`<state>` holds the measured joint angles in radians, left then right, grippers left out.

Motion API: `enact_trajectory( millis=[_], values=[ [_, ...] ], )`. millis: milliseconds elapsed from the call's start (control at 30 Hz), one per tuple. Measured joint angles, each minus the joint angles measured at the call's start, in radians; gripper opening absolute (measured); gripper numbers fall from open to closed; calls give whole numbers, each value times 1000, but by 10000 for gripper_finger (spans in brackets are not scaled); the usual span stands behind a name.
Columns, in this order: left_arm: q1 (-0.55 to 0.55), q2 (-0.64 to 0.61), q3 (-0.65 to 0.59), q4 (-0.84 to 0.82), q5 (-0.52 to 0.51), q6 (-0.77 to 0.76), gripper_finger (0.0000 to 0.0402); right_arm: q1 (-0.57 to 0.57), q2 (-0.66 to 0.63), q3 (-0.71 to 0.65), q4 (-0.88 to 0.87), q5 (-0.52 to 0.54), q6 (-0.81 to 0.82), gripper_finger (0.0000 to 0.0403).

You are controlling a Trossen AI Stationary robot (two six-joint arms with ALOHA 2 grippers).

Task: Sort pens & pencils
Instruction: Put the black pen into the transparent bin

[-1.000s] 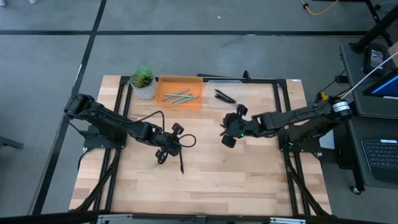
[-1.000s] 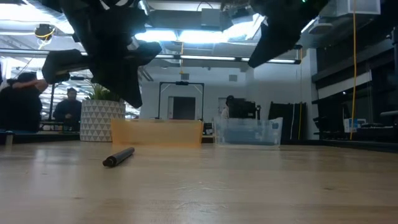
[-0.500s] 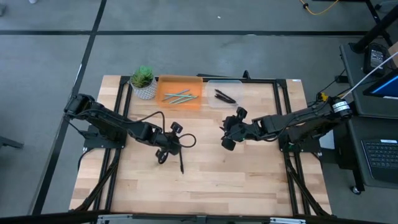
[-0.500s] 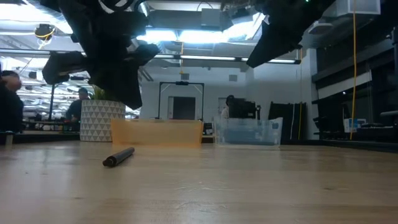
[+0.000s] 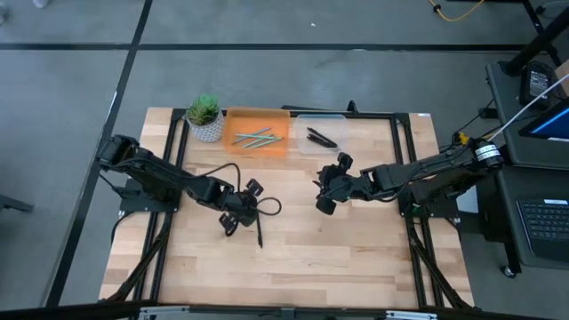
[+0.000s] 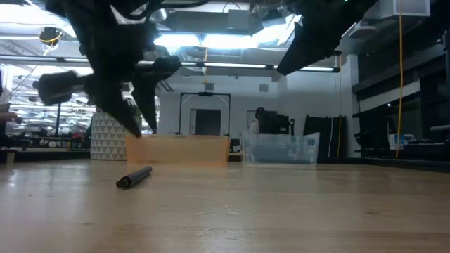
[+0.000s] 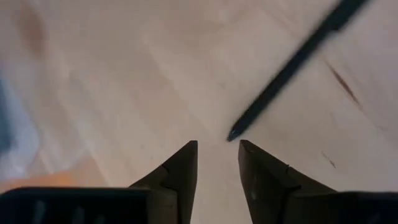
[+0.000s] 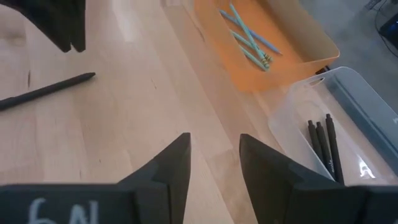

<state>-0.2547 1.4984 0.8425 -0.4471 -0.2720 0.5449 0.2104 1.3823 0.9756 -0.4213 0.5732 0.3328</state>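
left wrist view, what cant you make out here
- Pen: its far end is cut off by the picture's edge, and motion blur hides any marking.
- Orange patch at one edge: too blurred to tell what it is.
- Left claw: open and empty, but only its fingertips show; the rest is cut off.

Left gripper shifted slightly toward the black pen lying on the table, fingers now parted where previously closed. In low view, left gripper lowered and tilted. Background person at the left edge moved almost out of frame.
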Motion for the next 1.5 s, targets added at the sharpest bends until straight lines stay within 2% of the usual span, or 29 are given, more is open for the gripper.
enact_trajectory(
  millis=[100, 433, 567, 733, 1000, 1300, 1500],
  values=[
    [-15, 36, 0, -1, 1, 92, 110, 0, 0, 0, 4, -18, 0, 139],
    [-17, 97, 1, 24, 0, 195, 111, 0, 0, 0, 12, -44, 1, 139],
    [-17, 96, 15, 25, 3, 205, 111, 0, 0, 0, 12, -44, 2, 139],
    [-17, 96, 22, 24, 54, 229, 111, 0, 0, 0, 11, -46, 1, 139],
    [-17, 99, 22, 31, 56, 252, 111, 0, 0, 0, 11, -54, 0, 139],
    [-17, 192, 70, 19, 42, 280, 104, 0, 0, 0, 8, -55, 1, 139],
    [-17, 221, 107, 6, 45, 309, 102, 3, 0, 0, 9, -104, 1, 139]
  ],
)
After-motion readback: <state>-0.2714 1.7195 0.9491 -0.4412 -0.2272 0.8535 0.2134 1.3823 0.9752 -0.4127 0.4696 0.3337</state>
